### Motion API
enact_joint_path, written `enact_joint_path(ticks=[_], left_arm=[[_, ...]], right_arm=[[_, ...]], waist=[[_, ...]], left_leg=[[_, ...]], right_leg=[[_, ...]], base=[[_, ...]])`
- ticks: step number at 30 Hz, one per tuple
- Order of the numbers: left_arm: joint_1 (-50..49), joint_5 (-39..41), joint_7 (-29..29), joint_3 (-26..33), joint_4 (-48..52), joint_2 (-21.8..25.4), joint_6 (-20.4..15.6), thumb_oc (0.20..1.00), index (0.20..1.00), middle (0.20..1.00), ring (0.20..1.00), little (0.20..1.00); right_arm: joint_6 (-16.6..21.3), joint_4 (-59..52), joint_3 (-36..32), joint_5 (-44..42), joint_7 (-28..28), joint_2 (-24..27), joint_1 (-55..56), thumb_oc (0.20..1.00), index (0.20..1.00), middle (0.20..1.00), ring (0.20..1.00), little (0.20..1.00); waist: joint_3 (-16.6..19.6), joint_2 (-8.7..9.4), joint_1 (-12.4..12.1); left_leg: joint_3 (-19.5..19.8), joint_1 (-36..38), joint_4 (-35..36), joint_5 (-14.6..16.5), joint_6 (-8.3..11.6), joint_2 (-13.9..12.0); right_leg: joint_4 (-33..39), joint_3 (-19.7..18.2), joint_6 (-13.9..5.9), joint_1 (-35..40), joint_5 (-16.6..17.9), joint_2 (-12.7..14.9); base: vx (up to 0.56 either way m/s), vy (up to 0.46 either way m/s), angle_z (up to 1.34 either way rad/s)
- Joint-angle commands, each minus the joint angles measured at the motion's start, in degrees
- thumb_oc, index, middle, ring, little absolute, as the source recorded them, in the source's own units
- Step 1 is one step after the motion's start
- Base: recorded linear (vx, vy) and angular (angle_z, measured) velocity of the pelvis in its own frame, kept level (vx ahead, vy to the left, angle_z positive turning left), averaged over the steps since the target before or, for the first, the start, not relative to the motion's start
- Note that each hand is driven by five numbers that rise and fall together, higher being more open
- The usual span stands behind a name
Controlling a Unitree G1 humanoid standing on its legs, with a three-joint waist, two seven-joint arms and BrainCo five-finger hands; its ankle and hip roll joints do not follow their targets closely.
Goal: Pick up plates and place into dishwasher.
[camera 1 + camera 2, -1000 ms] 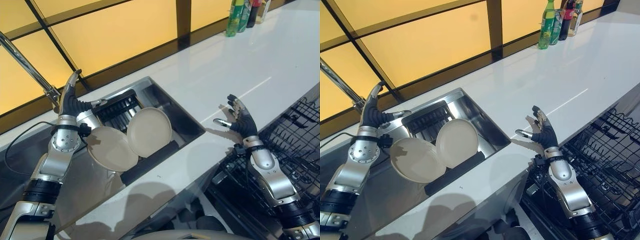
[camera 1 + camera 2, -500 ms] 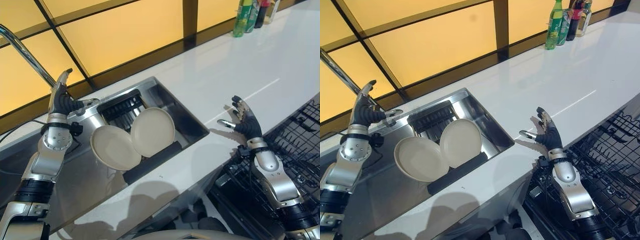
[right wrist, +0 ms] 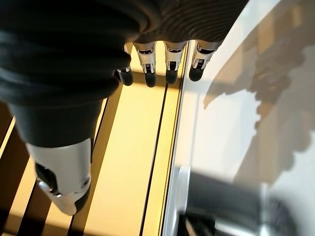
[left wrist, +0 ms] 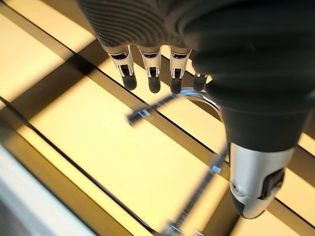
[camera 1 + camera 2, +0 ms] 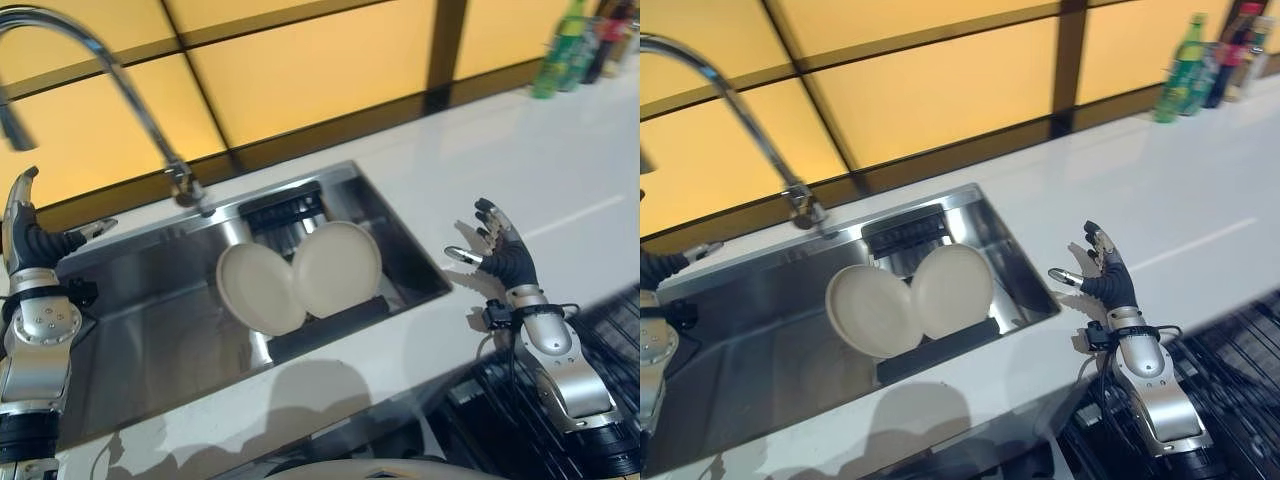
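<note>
At the far left we see our left hand [image 5: 28, 245] raised above the left end of the stainless sink [image 5: 150, 320], fingers straight and spread with the thumb held out to the side — it holds nothing. In its own wrist view the fingertips [image 4: 154, 83] point at the amber wall panels and the arched faucet [image 4: 197, 147].

Next comes that gooseneck faucet [image 5: 120, 90], rising from the sink's back edge and curving over toward the left. In the right part of the basin two beige plates [image 5: 262, 288] lean on edge, the right one overlapping the front of the left plate, both propped against a dark bar [image 5: 330, 327] along the near side. Behind them sits a black slotted rack [image 5: 290, 212].

The white countertop [image 5: 520, 170] runs off to the right. Our right hand [image 5: 497, 256] hovers over its near edge, well apart from the plates — fingers spread, thumb out, empty. Below it the black wire dishwasher rack [image 5: 1230, 360] shows. At the far right, bottles [image 5: 1200, 60] stand against the wall.
</note>
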State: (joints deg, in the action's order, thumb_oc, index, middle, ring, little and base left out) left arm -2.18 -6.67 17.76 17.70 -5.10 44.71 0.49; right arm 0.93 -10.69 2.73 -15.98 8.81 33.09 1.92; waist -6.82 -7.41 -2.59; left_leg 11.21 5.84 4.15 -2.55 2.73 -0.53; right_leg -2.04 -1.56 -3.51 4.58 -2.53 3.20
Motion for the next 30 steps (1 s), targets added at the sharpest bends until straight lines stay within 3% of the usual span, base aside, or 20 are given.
enact_joint_path(ticks=[1,6,15,20,25,30], left_arm=[[-0.5,-8.3,-1.1,0.5,1.1,7.3,-4.2,1.0,1.0,1.0,1.0,1.0],[-3.1,-13.5,-4.4,-1.0,1.9,9.1,-5.7,1.0,1.0,1.0,1.0,1.0],[-5.8,-23.3,-2.0,-5.4,3.9,11.6,-15.4,1.0,1.0,1.0,1.0,1.0],[-6.1,-32.1,5.5,-8.9,3.5,14.3,-21.0,1.0,1.0,1.0,1.0,1.0],[-4.8,-41.9,16.8,-12.9,3.9,16.7,-24.3,1.0,1.0,1.0,1.0,1.0],[-3.5,-49.8,23.6,-17.5,5.1,19.8,-26.1,1.0,1.0,1.0,1.0,1.0]], right_arm=[[2.5,-4.5,0.1,-1.9,0.0,1.2,-2.0,1.0,1.0,1.0,1.0,1.0],[2.8,-4.3,-0.1,-2.7,-0.4,2.6,-2.0,1.0,1.0,1.0,1.0,1.0],[4.8,-2.6,0.3,-4.2,0.3,4.6,-2.4,1.0,1.0,1.0,1.0,1.0],[5.9,-1.4,0.7,-5.1,0.6,5.9,-2.4,1.0,1.0,1.0,1.0,1.0],[7.0,-0.7,1.4,-5.8,1.1,6.5,-2.1,1.0,1.0,1.0,1.0,1.0],[7.7,-0.3,1.9,-7.0,1.6,7.9,-2.6,1.0,1.0,1.0,1.0,1.0]], waist=[[3.5,3.97,0.7],[2.9,3.69,0.0],[2.2,3.51,-0.4],[1.8,3.36,0.3],[1.4,3.39,1.1],[0.9,3.34,2.1]], left_leg=[[-0.5,-4.6,-3.6,-0.3,-0.69,2.5],[0.0,-5.1,-3.6,-0.6,-0.35,2.6],[-0.6,-5.2,-3.0,-0.8,-0.24,2.5],[-1.5,-4.7,-2.7,-0.5,-0.36,2.3],[-2.2,-4.4,-2.9,0.0,-0.6,2.4],[-3.1,-4.2,-3.2,0.5,-0.89,2.4]], right_leg=[[-2.8,0.9,-0.98,-2.4,-0.1,1.5],[-3.0,1.9,-0.86,-2.8,-0.2,1.5],[-2.7,2.7,-1.3,-3.1,0.1,1.7],[-2.6,2.5,-1.64,-3.2,0.5,1.9],[-2.7,2.1,-1.93,-3.4,0.7,2.1],[-2.8,1.5,-2.31,-3.7,1.1,2.4]], base=[[-0.03,0.009,0.3],[-0.04,0.029,0.14],[0.0,0.011,0.03],[0.02,0.022,0.06],[0.01,0.004,0.03],[0.01,0.007,-0.02]])
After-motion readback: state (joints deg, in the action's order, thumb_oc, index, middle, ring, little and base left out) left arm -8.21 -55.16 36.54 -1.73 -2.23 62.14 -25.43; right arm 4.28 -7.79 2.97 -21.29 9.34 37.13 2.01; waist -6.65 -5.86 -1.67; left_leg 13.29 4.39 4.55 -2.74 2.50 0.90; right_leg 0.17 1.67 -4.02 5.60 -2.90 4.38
